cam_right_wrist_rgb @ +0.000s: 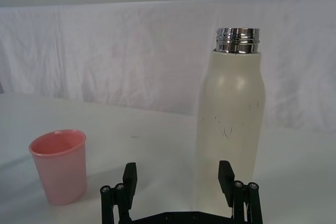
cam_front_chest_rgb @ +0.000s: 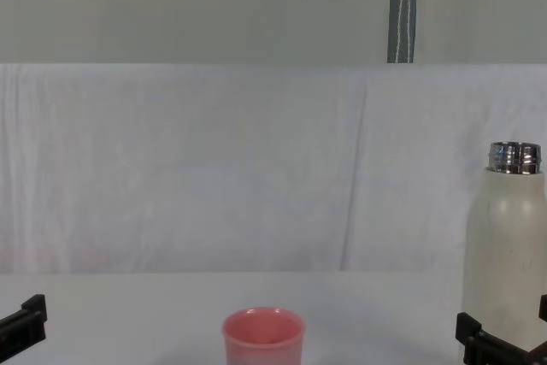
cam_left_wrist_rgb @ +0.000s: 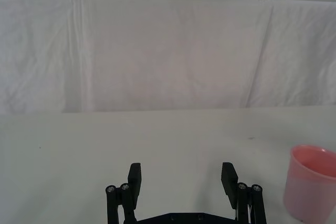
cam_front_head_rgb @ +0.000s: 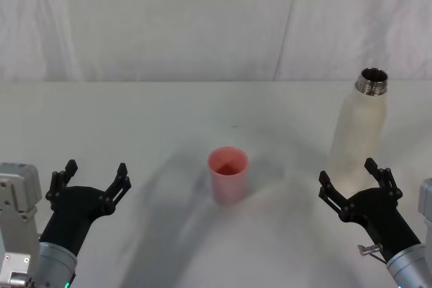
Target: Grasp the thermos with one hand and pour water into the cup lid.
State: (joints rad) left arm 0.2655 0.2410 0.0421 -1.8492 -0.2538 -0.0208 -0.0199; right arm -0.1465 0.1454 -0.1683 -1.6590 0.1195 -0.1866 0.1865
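At the near left, the left gripper (cam_front_head_rgb: 94, 176) hovered over the white table (cam_front_head_rgb: 169, 112) with its fingers spread wide and nothing between them. Right of it, near the middle of the table, the cup lid (cam_front_head_rgb: 228, 175) stood upright, well apart from both arms. Farther right stood the thermos (cam_front_head_rgb: 359, 129), upright, its silver neck uncapped. Just in front of its base, the right gripper (cam_front_head_rgb: 356, 180) was spread apart around nothing, its fingers near the bottle's lower body.

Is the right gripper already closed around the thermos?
No: in the right wrist view the right gripper is open, its fingers short of the upright thermos and not touching it.
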